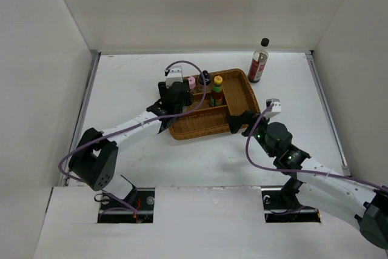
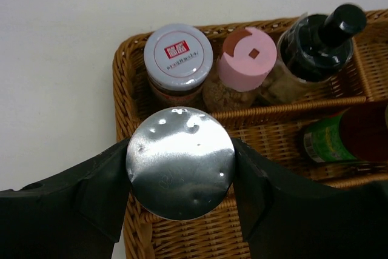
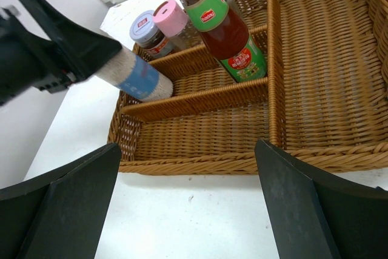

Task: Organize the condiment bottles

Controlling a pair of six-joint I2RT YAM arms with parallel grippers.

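Left gripper (image 2: 180, 162) clamps its black fingers on either side of a silver-topped shaker (image 2: 180, 162) with a blue label, holding it at the left end of a brown wicker divided tray (image 1: 200, 133). In the right wrist view, the shaker's base is down in the middle of the three small compartments; whether it touches the wicker floor cannot be told.

In the row behind it stand, side by side, a grey-lidded jar (image 2: 179, 53) with a red mark on its lid, a pink-topped shaker (image 2: 247, 59) and a black-capped bottle (image 2: 315, 47). A yellow-capped sauce bottle (image 3: 218, 28) with a green and red label stands upright in the same middle row as the held shaker, further toward the long divider.

Right gripper (image 1: 240, 122) hovers at the tray's near right corner, jaws spread wide and holding nothing, pointed toward the tray.

A tall dark red bottle (image 1: 257, 65) with a black cap stands alone on the white table (image 1: 133, 77), outside the tray and just beyond its far right corner, near the back wall.
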